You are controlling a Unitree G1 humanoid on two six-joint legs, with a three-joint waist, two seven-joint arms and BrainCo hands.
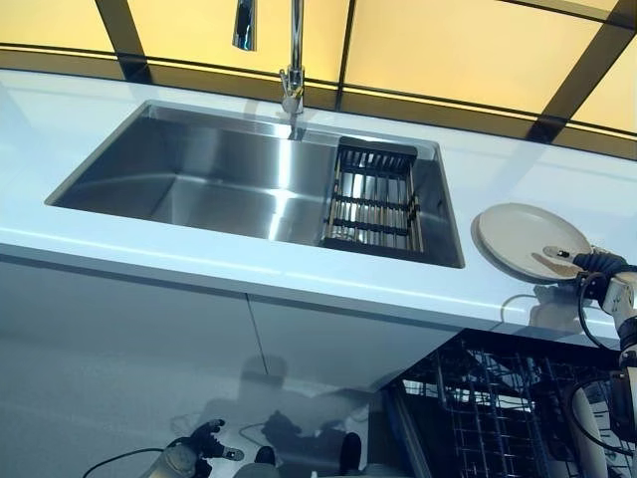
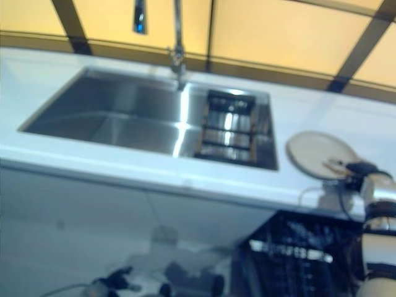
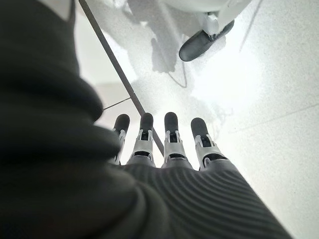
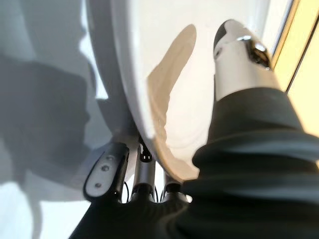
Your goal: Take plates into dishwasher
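A round cream plate lies on the white counter to the right of the sink. My right hand is at the plate's near right edge. In the right wrist view its thumb lies across the plate's top face and its fingers are open under the rim, not pinching it. The open dishwasher's black wire rack shows below the counter at the lower right. My left hand hangs low at the bottom left, fingers straight, holding nothing.
A steel sink is set in the counter, with a black wire drainer in its right end and a tall faucet behind it. White cabinet fronts run under the counter's edge.
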